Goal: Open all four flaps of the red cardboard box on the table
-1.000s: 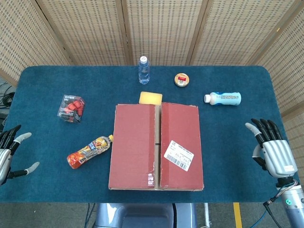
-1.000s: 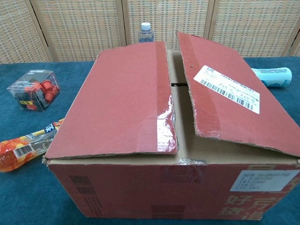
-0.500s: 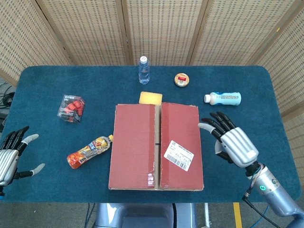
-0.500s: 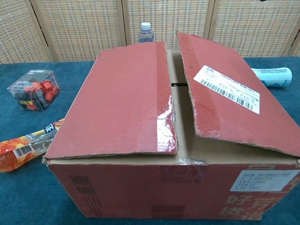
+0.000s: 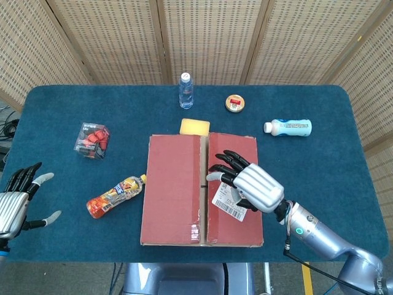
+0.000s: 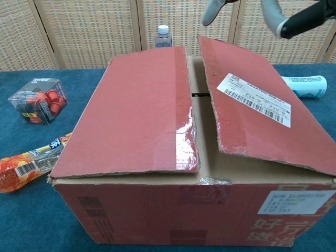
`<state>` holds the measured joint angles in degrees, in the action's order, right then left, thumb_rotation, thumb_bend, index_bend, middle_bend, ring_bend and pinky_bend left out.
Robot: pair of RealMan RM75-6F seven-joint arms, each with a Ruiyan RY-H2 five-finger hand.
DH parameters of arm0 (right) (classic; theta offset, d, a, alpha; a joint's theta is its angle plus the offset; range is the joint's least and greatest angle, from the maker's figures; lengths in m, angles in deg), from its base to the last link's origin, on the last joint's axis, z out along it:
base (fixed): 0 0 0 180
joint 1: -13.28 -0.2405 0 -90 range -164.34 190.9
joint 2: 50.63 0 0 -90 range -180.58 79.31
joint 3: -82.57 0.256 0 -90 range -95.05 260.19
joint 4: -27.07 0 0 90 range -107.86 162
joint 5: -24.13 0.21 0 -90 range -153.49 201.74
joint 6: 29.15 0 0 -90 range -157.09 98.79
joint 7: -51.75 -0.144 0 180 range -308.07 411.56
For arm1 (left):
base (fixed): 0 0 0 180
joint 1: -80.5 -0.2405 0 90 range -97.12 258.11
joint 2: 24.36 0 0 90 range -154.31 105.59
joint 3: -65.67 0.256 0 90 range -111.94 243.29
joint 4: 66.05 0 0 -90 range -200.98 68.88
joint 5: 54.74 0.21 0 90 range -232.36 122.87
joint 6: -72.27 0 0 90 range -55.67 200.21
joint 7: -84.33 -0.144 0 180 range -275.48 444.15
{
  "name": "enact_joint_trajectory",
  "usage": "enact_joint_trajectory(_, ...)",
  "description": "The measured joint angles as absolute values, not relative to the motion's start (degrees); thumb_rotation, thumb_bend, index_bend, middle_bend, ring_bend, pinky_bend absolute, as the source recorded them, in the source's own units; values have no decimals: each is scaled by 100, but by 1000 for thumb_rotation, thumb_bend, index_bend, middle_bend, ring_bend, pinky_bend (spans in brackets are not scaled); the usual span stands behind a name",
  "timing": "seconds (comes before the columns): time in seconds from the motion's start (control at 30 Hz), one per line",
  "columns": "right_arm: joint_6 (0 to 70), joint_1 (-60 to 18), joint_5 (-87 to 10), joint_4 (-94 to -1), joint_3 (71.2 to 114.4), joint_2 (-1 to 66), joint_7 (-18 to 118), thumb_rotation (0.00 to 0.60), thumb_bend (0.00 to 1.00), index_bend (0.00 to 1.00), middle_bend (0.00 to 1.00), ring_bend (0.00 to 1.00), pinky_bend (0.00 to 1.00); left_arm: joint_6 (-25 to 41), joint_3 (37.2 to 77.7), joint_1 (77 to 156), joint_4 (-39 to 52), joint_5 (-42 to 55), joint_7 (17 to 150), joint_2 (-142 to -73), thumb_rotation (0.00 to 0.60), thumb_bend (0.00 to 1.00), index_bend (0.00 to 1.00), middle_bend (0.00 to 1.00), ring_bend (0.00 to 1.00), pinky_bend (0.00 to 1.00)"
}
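The red cardboard box [image 5: 175, 190] [image 6: 157, 157] stands at the table's front middle. Its left top flap [image 6: 136, 110] lies flat, and its right top flap [image 6: 252, 100], the one with a white label [image 5: 230, 201], is tilted up a little along the centre seam. My right hand [image 5: 249, 186] hovers over the right flap, fingers spread toward the seam and holding nothing. Only its fingertips [image 6: 211, 11] show at the top edge of the chest view. My left hand [image 5: 15, 203] stays open at the table's left edge, away from the box.
Left of the box lie an orange drink bottle [image 5: 113, 196] and a clear case of red pieces [image 5: 92, 140]. Behind it are a yellow sponge [image 5: 194, 126], a water bottle [image 5: 186, 91] and a small round tin [image 5: 235, 102]. A white bottle [image 5: 288, 127] lies at the right.
My right hand has swung in from the table's right edge to above the box's right flap. The left hand has shifted only slightly. The flaps have not moved.
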<state>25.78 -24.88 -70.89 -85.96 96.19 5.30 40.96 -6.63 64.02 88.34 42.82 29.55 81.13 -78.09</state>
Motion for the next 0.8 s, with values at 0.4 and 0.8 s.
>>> enact_joint_trajectory(0.4, 1923, -3111, -6609, -8403, 9648, 884, 4427, 600, 1000, 304, 262, 0, 0, -548, 6376, 8915, 4277, 2841, 8073, -7825, 476, 218, 166, 0, 0, 0)
enact_joint_trajectory(0.8, 1851, -3255, -6331, -8254, 9526, 1012, 4737, 600, 1000, 324, 283, 0, 0, -475, 6378, 8960, 4216, 2785, 8125, -7863, 476, 217, 166, 0, 0, 0)
